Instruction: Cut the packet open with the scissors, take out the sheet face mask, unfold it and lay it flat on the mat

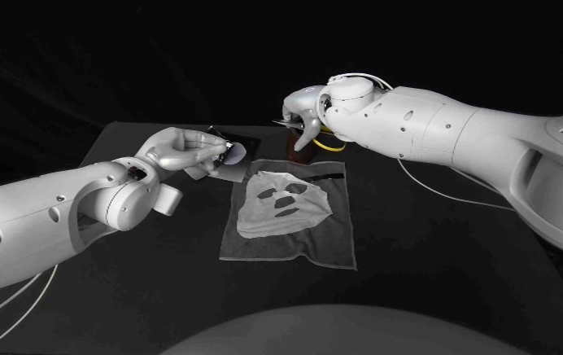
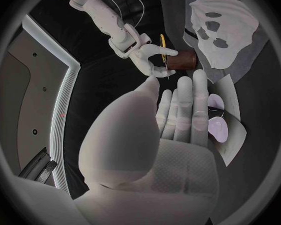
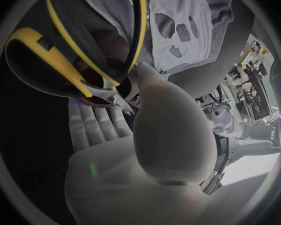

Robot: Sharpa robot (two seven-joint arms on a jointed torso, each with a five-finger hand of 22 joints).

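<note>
Left hand: The left hand (image 1: 185, 150) hung over the far left part of the table (image 1: 446, 282), fingers nearly straight above the packet (image 1: 231, 164), not grasping it.
Packet: It was just off the mat's far left corner, a flat grey sachet with a pale oval on its face. In the left wrist view it showed beside the fingers (image 2: 200, 92). Whether its lower edge touched the table, I could not tell.
Right hand: The right hand (image 1: 307, 115) hung beyond the far edge of the mat, fingers closed on the scissors (image 3: 28, 52).
Scissors: They had black handles edged in yellow. In the right wrist view the handles stood over the palm, with the pivot close to the thumb. In the left wrist view the blades pointed down beside the brown cup (image 2: 181, 60). Whether they touched it, I could not tell.
Brown cup: It stood just beyond the mat's far edge, beneath the right hand.
Mask: The white sheet mask (image 1: 279, 202) lay unfolded and flat on the upper half of the mat, eye and mouth holes showing, neither hand touching it.
Mat: The grey mat (image 1: 299, 245) lay flat at the middle of the table, between the two arms.
Dark strip: A small dark strip (image 1: 326, 176) lay near the mat's far right corner, just beside the mask.
</note>
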